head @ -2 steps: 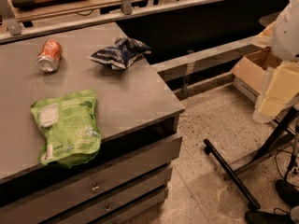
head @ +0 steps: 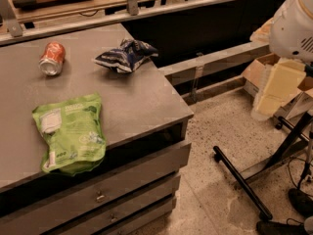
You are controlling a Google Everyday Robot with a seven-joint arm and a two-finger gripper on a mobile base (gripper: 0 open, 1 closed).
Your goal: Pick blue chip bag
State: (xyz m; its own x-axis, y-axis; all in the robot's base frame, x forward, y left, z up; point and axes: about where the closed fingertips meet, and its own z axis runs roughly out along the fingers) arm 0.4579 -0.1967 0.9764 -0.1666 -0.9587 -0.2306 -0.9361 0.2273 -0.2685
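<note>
The blue chip bag (head: pixel 126 55) is a small crumpled navy foil bag with white print. It lies near the far right corner of the grey cabinet top (head: pixel 132 102). My gripper (head: pixel 275 93) is the cream-coloured part under the white arm housing (head: pixel 293 26) at the right edge. It hangs over the floor, well to the right of the cabinet and far from the bag, with nothing seen in it.
An orange-red soda can (head: pixel 52 58) lies on its side left of the bag. A flat bright-green pouch (head: pixel 71 132) lies near the cabinet's front edge. A black stand leg (head: pixel 242 182) crosses the speckled floor. A cardboard box (head: pixel 257 72) and a low rail (head: pixel 215 62) lie behind.
The arm and gripper at the right have shifted slightly to the left. The bag, can and pouch have not moved.
</note>
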